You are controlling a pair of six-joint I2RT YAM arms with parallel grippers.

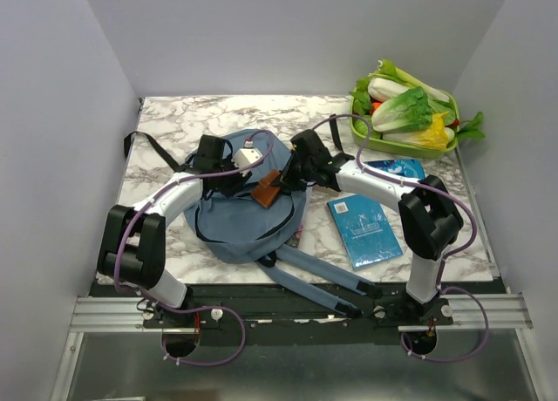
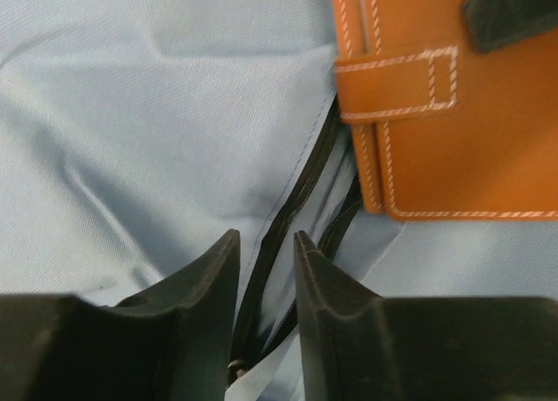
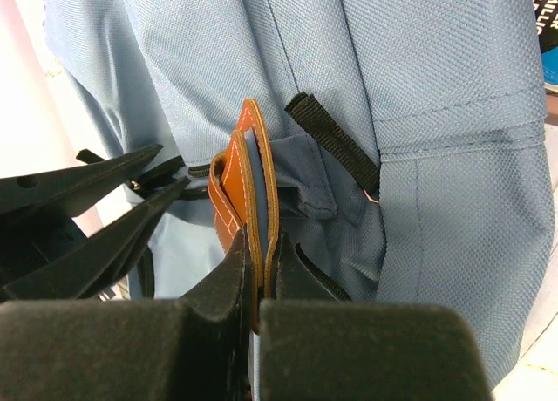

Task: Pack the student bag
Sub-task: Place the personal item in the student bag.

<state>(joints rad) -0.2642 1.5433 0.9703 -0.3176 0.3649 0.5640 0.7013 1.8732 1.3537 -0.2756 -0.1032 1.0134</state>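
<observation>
The large, soft, dusty-blue fabric student bag [image 1: 231, 227] lies flat in the middle of the white marble worktop [image 1: 174, 122], directly under both of your claws. Its two long straps trail back toward the arm bases.

Your left claw [image 2: 264, 248] is partly open over the black zip edge of the bag's opening, which runs between its fingers. It is not pinching that edge. Just ahead and to the right of that claw is a tan leather wallet with white stitching and a strap closure [image 2: 453, 131]. Your right claw [image 3: 259, 266] is clamped tight on the wallet's edge, holding it on edge against the bag fabric, close beside the left claw's tips.

The step in hand looks like feeding the wallet into the bag; it is at the mouth, not yet inside. The next move calls for steering the wallet's free edge between the zip lips, and letting go only once the wallet is well in.

To the right of your right claw, a teal rectangular paperback book [image 1: 364, 231] lies flat on the worktop. Beyond it are a blue-and-white packet [image 1: 397, 167] and a green tray [image 1: 392, 148] of leafy vegetables [image 1: 405, 109].

The book's small white label is too small to read. Some white letters at the edge of the right wrist view are cut off. No brand shows on the bag or wallet.
</observation>
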